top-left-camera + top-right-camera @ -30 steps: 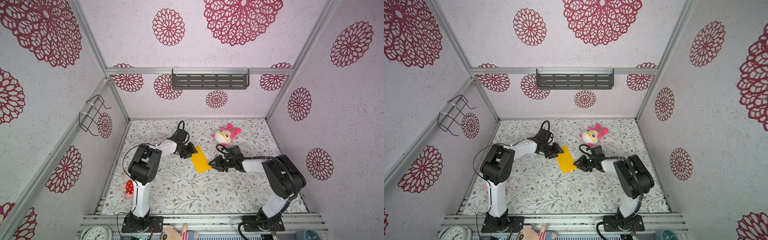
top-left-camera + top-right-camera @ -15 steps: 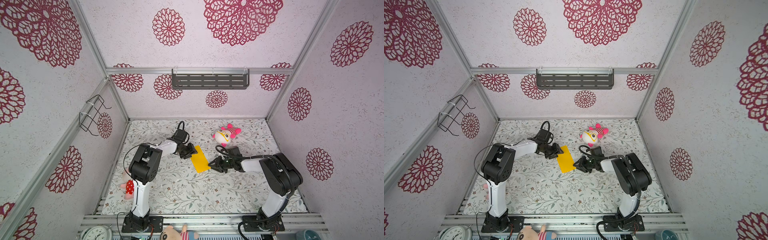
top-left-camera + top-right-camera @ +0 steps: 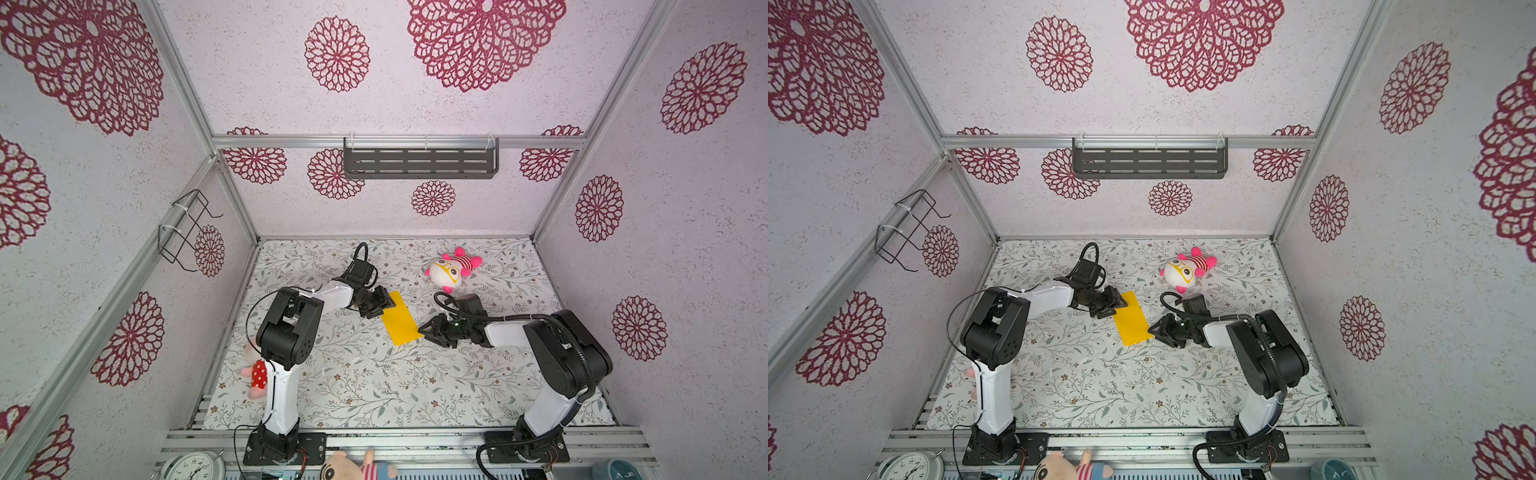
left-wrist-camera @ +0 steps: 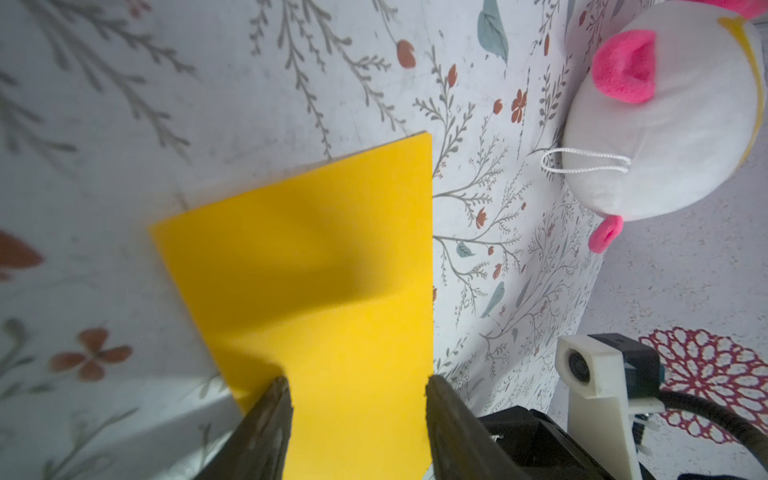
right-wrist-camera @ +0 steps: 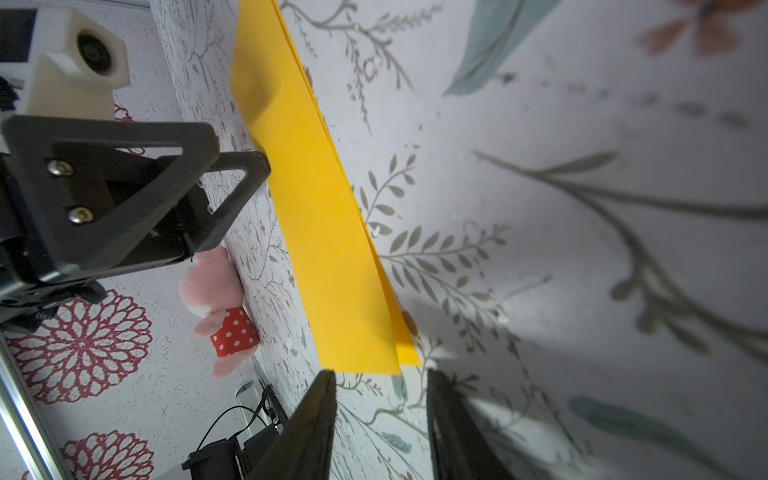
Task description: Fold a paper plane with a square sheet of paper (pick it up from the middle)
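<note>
The square sheet of paper (image 3: 401,318) (image 3: 1133,318) is yellow-orange and lies flat on the floral table, folded in half into a rectangle. Its two layers show at the near corner in the right wrist view (image 5: 328,232). My left gripper (image 3: 384,305) (image 3: 1116,305) is open and low over the paper's far left end. In the left wrist view the paper (image 4: 324,270) fills the gap between its jaws (image 4: 359,386). My right gripper (image 3: 426,330) (image 3: 1156,328) (image 5: 380,382) is open just off the paper's near right corner, not touching it. No paper plane shape shows.
A pink-and-white plush toy (image 3: 451,270) (image 4: 665,124) lies behind the right arm. A pink doll in a red dotted dress (image 3: 257,370) (image 5: 224,316) sits by the left wall. A clock (image 3: 193,467) and another plush (image 3: 357,469) are on the front rail.
The right gripper's jaws have spread a little, and it has edged slightly away from the paper's near corner. The left gripper and the paper have stayed put.
</note>
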